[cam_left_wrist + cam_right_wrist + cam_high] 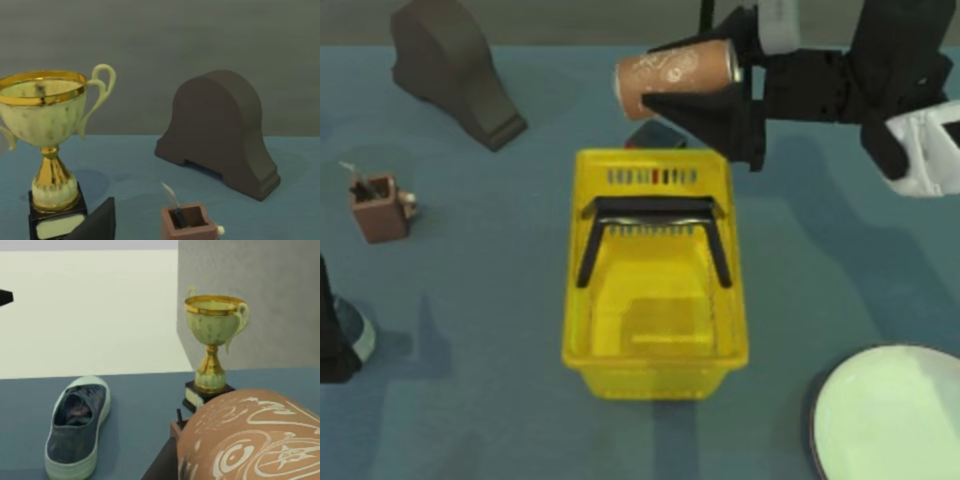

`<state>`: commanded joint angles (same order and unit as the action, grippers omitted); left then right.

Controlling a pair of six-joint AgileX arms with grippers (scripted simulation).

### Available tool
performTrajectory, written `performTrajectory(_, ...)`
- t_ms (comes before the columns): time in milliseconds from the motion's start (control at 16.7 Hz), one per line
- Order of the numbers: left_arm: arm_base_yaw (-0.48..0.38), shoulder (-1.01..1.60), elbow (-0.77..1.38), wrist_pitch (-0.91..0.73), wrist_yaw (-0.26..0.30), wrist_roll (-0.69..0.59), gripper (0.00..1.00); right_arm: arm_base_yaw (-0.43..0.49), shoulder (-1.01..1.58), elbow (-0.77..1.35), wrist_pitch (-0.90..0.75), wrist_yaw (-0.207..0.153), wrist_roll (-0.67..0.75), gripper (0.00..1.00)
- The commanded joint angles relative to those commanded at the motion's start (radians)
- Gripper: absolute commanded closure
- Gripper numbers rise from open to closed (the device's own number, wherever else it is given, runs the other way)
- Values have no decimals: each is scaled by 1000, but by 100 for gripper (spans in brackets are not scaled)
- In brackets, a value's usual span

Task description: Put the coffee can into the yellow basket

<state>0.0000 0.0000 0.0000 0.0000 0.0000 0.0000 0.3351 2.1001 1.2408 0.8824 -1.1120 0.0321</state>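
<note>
- Left arm (335,335): parked at bench's left edge, low in the top view. Gripper not clearly shown; can't tell if open or clenched.
- Pen holder (382,207): small brown square box w/ a pale blade-like item sticking up, left side of bench.
- Trophy (45,145): gold and cream cup on black base, seen from left wrist cam, near the holder.
- Mantel clock (450,65): dark brown, arched, far left corner of bench.
- Yellow basket (655,372): centre of bench, slotted walls, black handle folded across the far half. Nothing inside.
- Coffee can (675,72): lying sideways in the air, just beyond basket's far rim, not yet over the opening.
- Right gripper (715,85): clenched on the can's body, black fingers either side.
- Handling, est.: can is light, rigid, smooth metal, so likely slippery; thin wall may dent if squeezed hard. Best hold is mid-body, across the round, as now.
- Shoe (77,427): grey w/ pale sole, seen from right wrist cam.
- Plate (895,415): pale green, dark rim, near right corner.
</note>
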Motion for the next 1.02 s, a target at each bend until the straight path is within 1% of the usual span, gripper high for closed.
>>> performTrajectory(300,0,0,0,0,0,0,0,4,155,-39,205,4,-4,100)
performTrajectory(420,0,0,0,0,0,0,0,6,203,-55,262,6,-5,100)
performTrajectory(720,0,0,0,0,0,0,0,6,219,-61,278,6,-4,100)
performTrajectory(1020,0,0,0,0,0,0,0,6,219,-61,278,6,-4,62)
